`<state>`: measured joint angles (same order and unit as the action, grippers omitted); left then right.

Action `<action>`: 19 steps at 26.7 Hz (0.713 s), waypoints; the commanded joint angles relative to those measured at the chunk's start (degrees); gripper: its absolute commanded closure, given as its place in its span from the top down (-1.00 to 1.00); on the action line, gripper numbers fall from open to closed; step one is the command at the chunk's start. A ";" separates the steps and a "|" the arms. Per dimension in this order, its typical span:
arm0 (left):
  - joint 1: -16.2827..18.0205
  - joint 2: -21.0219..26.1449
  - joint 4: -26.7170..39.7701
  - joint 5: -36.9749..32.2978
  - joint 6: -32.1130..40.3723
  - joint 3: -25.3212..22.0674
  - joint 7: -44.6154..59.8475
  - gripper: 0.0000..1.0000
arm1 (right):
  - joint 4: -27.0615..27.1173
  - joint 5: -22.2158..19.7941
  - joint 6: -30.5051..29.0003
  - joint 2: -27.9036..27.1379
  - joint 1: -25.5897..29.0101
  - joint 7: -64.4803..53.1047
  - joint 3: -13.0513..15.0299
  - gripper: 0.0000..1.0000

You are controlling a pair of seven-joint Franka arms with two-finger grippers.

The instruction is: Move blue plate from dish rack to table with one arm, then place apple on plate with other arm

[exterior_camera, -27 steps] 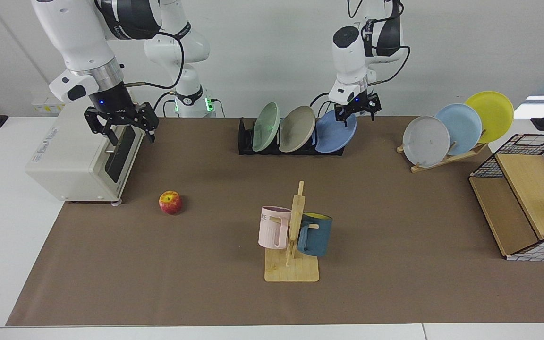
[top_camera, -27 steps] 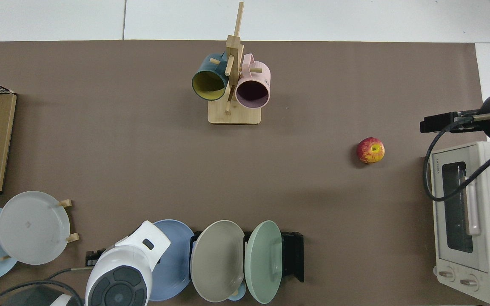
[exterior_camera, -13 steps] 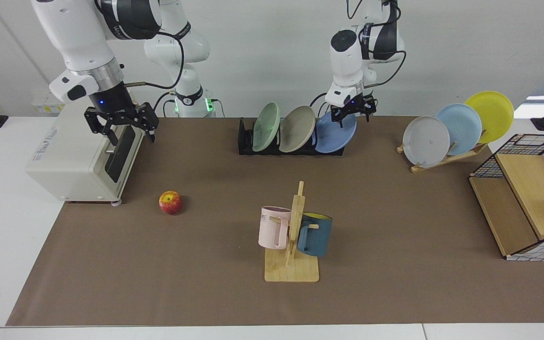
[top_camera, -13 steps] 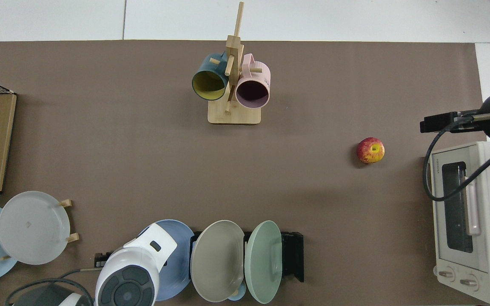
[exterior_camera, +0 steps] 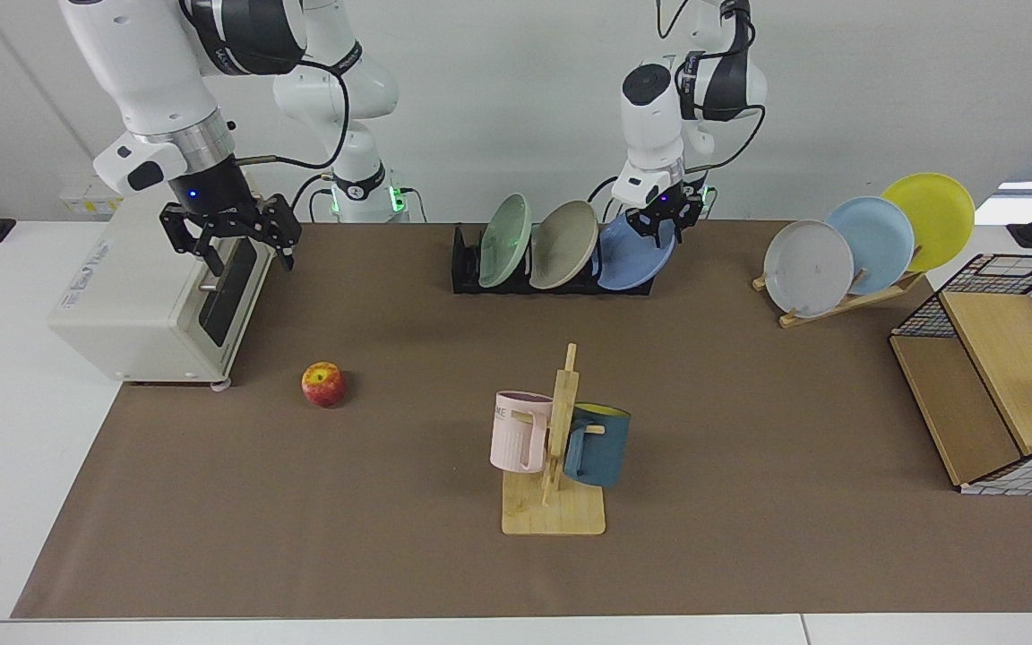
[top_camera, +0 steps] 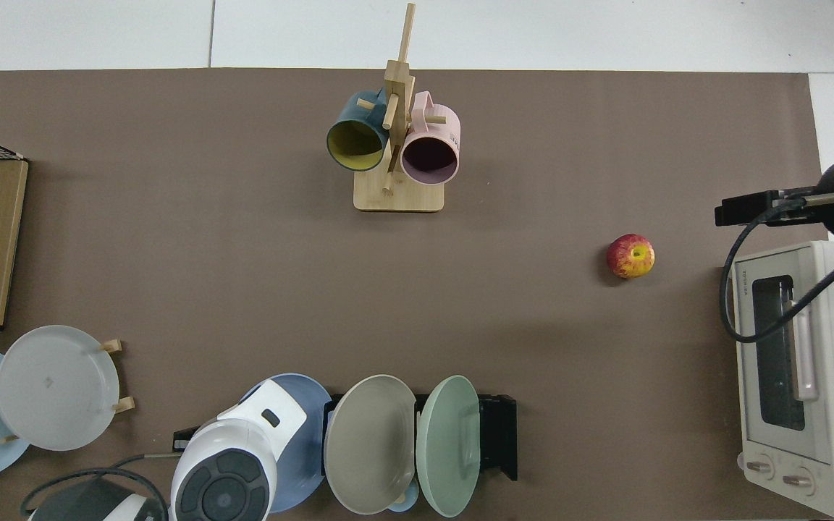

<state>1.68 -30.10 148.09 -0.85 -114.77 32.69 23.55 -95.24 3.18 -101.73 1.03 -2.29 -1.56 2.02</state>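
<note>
The left gripper [exterior_camera: 662, 224] is seen only in the facing view, set at the upper rim of the blue plate [exterior_camera: 634, 254], with its fingers drawn narrow about that rim; whether the rim is actually pinched cannot be told. In the top view the gripper is hidden beneath the white housing of the left arm, and only part of the blue plate [top_camera: 306, 441] is shown beside it. The plate is leaned in the end slot of the dish rack [exterior_camera: 464, 266], which stands along the table's [exterior_camera: 749, 403] far edge in the facing view, with a beige plate [exterior_camera: 563, 245] and a green plate [exterior_camera: 504, 240] next to it. The slant of these plates is shown by the facing view, while their round outlines are shown from above.

The left arm is brought down nearly vertically from above, its wrist pointed straight at the plate rim. The right arm is held waiting over the toaster oven [exterior_camera: 153, 296] at the table's end, its wrist tilted down, and the right gripper [exterior_camera: 231, 235] is spread wide and empty. In the top view only a dark part of this arm's wrist is caught at the frame edge.

The apple [exterior_camera: 323, 383] is left on the brown covering just beside the oven's front corner, well apart from the rack; its dimpled yellow top [top_camera: 630, 255] is shown in both views.
</note>
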 commanded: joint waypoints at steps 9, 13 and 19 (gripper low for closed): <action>-0.10 -0.40 -5.88 -0.64 5.25 -0.26 0.45 -1.00 | -0.03 0.07 0.04 0.38 0.62 0.86 -0.44 1.00; -0.10 -0.31 -9.92 -4.33 9.82 -0.18 0.53 -1.00 | -0.03 0.07 0.12 0.47 0.62 0.86 -0.53 1.00; 2.79 -0.14 -15.19 -6.01 12.03 -0.61 -0.17 -1.00 | -0.12 -0.11 0.83 0.73 0.71 0.86 -0.53 1.00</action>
<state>1.91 -30.50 137.54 -5.45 -105.65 32.40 23.52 -95.24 3.18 -101.70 1.05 -2.30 -1.56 2.00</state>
